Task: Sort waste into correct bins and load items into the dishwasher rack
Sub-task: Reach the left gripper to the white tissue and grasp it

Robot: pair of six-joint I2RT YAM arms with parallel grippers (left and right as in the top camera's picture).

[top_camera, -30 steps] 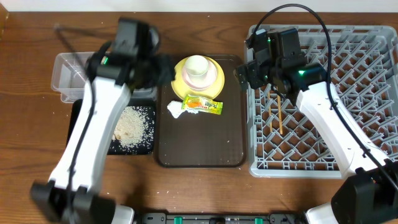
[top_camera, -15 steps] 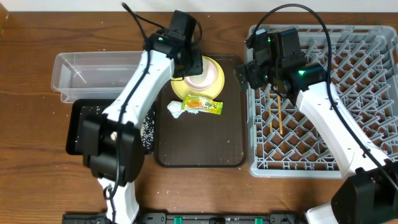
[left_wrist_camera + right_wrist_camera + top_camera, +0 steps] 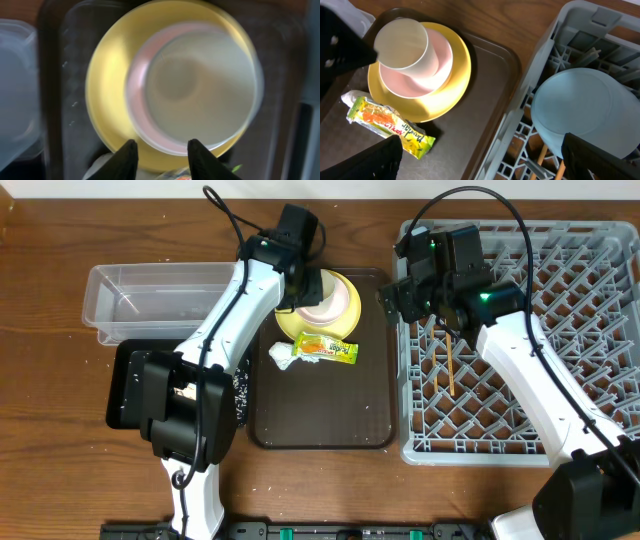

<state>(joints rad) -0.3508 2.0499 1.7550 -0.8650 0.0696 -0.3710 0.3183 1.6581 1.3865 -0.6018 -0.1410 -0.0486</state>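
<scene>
The yellow plate [image 3: 345,305] sits at the back of the brown tray with the pink bowl [image 3: 437,67] and the small white cup [image 3: 402,45] stacked on it. My left gripper [image 3: 303,285] hovers open and empty just above that stack [image 3: 162,150]; its view is blurred. The yellow-green wrapper [image 3: 327,348] and the white tissue [image 3: 280,355] lie in front of the plate. My right gripper [image 3: 402,298] is wide open and empty [image 3: 485,160] over the left edge of the grey rack [image 3: 560,350]. The light blue bowl [image 3: 580,107] and the chopsticks [image 3: 450,365] are in the rack.
The brown serving tray [image 3: 320,410] lies mid-table. The clear tub [image 3: 150,295] stands at the back left. The black tray [image 3: 128,385] lies in front of it, with rice [image 3: 241,388] partly hidden under my left arm.
My left arm has swung right from over the tub and black tray to above the plate stack. The right arm has not moved.
</scene>
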